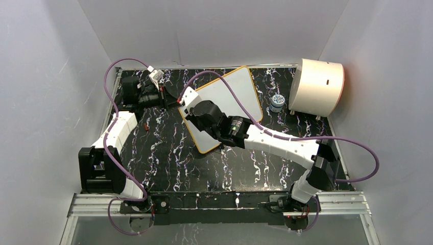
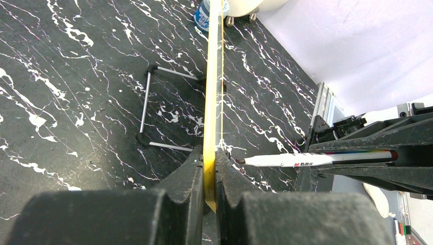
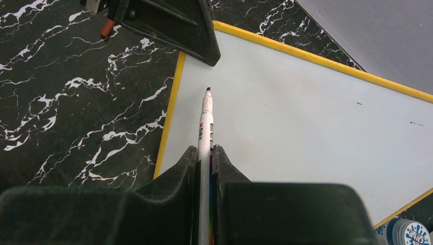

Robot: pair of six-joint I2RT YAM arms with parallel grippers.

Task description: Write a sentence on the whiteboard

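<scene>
Left tool [image 2: 209, 171]: jaws clamped on the yellow rim of the whiteboard [image 2: 213, 76]. The board runs edge-on straight ahead of the fingers and leans on a wire stand [image 2: 147, 109] to that tool's left.

Right tool [image 3: 204, 155]: jaws clamped on a marker [image 3: 206, 120]. Its tip points forward from the fingertips over the board's white face, just inside the rim and near the left tool's grip. In the left wrist view the tip sits just short of the face; I cannot confirm contact.

No lettering shows on the board, so I judge that writing has not begun.

Recommendation: I would ease the tip in until it just marks, with light pressure so the board neither flexes nor slips on the tabletop [image 2: 71, 76]. The left clamp should be firm, and the first stroke should start clear of the rim.
</scene>
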